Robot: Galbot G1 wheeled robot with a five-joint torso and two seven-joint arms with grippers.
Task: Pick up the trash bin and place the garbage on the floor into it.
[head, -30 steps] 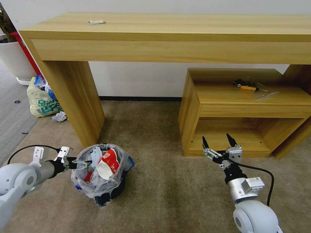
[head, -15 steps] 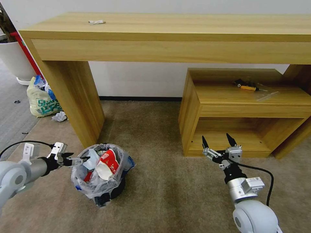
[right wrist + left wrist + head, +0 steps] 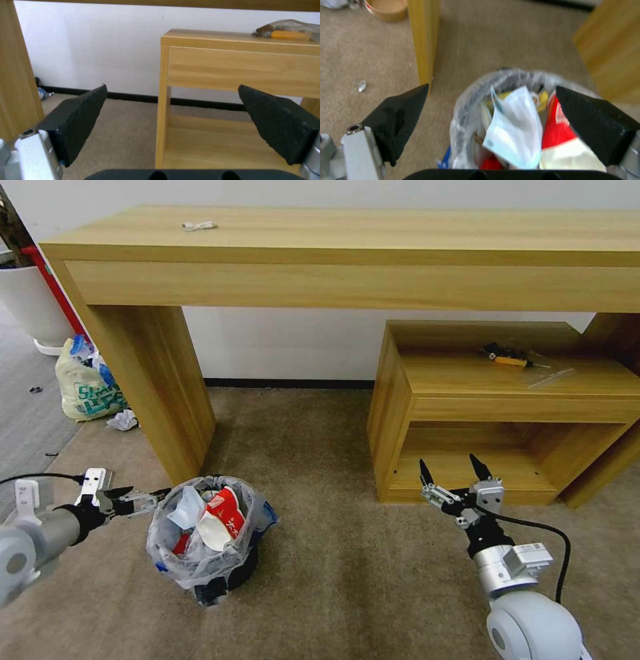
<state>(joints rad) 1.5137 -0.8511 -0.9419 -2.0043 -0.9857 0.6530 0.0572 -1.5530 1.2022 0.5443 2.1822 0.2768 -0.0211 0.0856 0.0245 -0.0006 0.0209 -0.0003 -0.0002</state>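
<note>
The trash bin [image 3: 220, 573] stands on the carpet by the desk leg, black, lined with a clear crinkly bag [image 3: 466, 105]. Inside lie garbage pieces: a red carton [image 3: 228, 510], a pale blue-white mask [image 3: 516, 130] and white paper. My left gripper [image 3: 152, 499] hovers open just left of the bin's rim, and its wrist view looks down into the bin between the spread fingers [image 3: 400, 117]. A crumpled tissue [image 3: 122, 420] lies on the floor far left. My right gripper [image 3: 449, 467] hangs open and empty before the low shelf.
The desk leg [image 3: 157, 380] stands right behind the bin. A low wooden shelf unit [image 3: 467, 407] with a yellow-handled tool [image 3: 510, 359] is at right. A yellowish green-printed bag [image 3: 87, 387] and a white planter [image 3: 30, 303] sit far left. A shiny scrap [image 3: 361, 85] lies on the carpet.
My left gripper has risen by the bin's rim, with the pale mask still in the bin. The right gripper has barely shifted.
</note>
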